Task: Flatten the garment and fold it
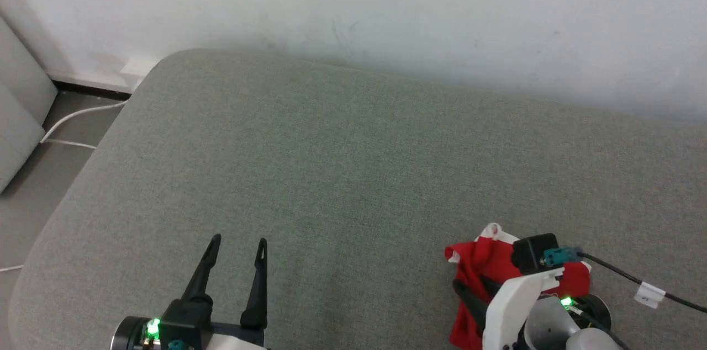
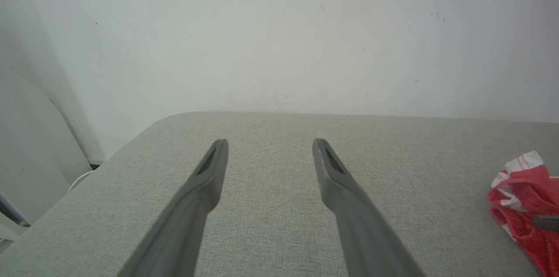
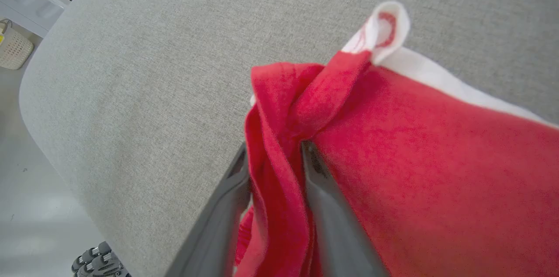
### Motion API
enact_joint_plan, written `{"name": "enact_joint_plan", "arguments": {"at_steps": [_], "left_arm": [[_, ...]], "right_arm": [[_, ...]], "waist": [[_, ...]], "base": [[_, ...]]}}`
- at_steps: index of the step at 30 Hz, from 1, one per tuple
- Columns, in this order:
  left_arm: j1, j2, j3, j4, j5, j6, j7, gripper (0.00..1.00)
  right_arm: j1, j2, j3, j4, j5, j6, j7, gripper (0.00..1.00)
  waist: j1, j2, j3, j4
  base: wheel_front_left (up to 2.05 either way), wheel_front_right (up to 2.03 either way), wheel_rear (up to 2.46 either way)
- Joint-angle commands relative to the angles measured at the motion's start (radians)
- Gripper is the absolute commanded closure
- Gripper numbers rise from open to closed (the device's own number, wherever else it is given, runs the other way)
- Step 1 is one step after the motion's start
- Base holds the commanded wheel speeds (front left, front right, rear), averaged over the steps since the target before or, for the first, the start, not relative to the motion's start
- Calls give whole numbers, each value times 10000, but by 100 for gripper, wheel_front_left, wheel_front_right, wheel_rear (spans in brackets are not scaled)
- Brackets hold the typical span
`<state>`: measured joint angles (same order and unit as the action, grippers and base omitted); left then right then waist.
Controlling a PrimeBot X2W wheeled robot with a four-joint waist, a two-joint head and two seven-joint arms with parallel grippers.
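The shorts [image 1: 479,264] sit in a red bunch on the grey surface [image 1: 342,162], white trim poking up at the far side. The heap is too crumpled to show a long axis.

The right claw [image 3: 275,148] is right at the shorts. Its two fingers stand partway apart with a twisted fold of red cloth running between them. I cannot tell whether that fold is pinched or merely lying in the gap.

The left claw [image 1: 238,239] is well to the left of the shorts, fingers spread wide and empty, pointing away over bare cloth.

The right arm is much the nearer. To flatten, the left claw would likely have to cross rightward to the shorts and take a second corner, so the two can pull apart.
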<state>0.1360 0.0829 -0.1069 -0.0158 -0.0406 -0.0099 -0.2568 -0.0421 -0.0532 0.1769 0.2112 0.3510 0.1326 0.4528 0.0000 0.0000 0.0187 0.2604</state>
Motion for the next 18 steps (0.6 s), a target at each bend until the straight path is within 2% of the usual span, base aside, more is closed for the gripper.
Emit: {"name": "enact_joint_plan", "arguments": {"at_steps": [1, 7, 12, 15, 18], "left_arm": [[-168, -48, -27, 18, 93, -83, -49, 0], [-276, -109, -103, 124, 78, -70, -49, 0], [-223, -111, -79, 199, 62, -138, -49, 0], [-144, -98, -48, 217, 50, -194, -49, 0], [-82, -91, -39, 225, 64, -236, -49, 0]], "right_arm": [[-173, 28, 89, 122, -84, -19, -60, 0], [-479, -66, 1130, 738, -381, -19, -288, 0], [-806, -393, 1515, 577, -229, -19, -739, 0], [-1069, -804, 1655, 203, -284, -19, -1155, 0], [-1383, -1495, 1780, -295, -523, -19, -1831, 0]], "waist": [[0, 0, 108, 96], [0, 0, 126, 31], [0, 0, -120, -295], [0, 0, -304, -591], [0, 0, -463, -923]], "base": [[0, 0, 0], [0, 0, 0], [0, 0, 0], [0, 0, 0], [0, 0, 0]]}}
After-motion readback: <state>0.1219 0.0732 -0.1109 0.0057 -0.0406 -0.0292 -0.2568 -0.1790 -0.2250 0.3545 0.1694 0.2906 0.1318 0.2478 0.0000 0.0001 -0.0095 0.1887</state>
